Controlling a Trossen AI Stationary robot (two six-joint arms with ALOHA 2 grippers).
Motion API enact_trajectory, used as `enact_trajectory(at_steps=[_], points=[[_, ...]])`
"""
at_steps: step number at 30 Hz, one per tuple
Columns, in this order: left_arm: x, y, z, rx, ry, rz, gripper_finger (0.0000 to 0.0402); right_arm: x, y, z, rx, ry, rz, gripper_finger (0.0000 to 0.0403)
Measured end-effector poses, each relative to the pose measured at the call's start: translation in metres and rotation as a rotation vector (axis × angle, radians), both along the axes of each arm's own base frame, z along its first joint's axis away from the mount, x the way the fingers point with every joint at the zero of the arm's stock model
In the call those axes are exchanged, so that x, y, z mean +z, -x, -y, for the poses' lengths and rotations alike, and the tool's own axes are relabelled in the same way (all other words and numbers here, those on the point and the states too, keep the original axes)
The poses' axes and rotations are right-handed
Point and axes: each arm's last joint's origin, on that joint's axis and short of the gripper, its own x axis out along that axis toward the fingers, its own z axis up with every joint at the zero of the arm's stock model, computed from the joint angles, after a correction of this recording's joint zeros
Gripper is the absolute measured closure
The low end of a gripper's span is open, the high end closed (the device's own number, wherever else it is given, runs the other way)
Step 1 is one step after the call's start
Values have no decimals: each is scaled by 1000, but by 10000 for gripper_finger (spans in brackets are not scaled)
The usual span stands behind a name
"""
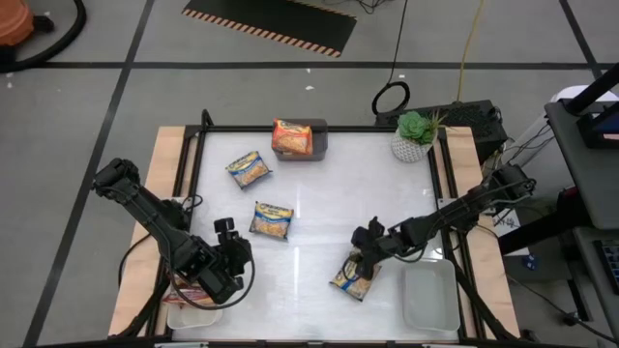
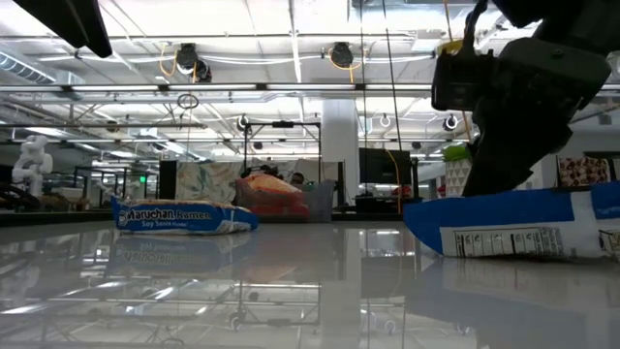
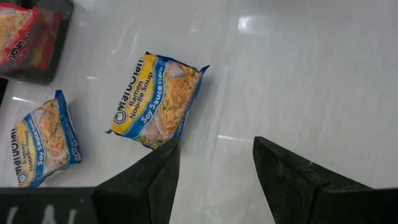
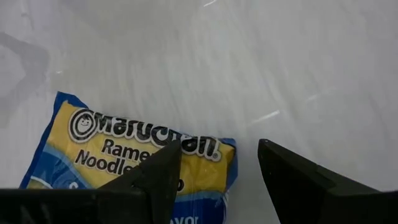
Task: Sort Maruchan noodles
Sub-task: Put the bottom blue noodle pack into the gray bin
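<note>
Three blue-and-yellow packets lie flat on our white table [image 1: 319, 208].
Our right pincer [image 1: 366, 253] hovers, fingers apart, over the near packet [image 1: 354, 275]; our left pincer [image 1: 230, 253], also apart, sits beside the middle packet [image 1: 273, 221]; the far packet [image 1: 250, 169] lies beyond.

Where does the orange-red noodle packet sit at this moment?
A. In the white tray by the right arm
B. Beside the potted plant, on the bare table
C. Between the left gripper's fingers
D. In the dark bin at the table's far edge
D: the high view shows the orange-red packet lying in the dark bin at the far edge.
</note>
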Motion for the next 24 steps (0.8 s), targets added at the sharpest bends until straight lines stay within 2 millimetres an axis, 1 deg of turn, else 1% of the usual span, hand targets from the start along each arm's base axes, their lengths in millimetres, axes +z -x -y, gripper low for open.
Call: enact_trajectory(at_steps=[6,10,12,18,21,24], points=[[0,0,0,0,0,0,192,-1,0,5,-16,2,-16,195],[0,0,0,0,0,0,192,4,5,8,-31,1,-33,195],[0,0,0,0,0,0,192,8,11,10,-56,-1,-62,195],[0,0,0,0,1,1,192,22,35,17,-218,-44,-161,195],[0,0,0,1,0,2,192,27,45,15,-267,-57,-187,195],[0,0,0,1,0,1,192,33,49,9,-254,-61,-145,195]])
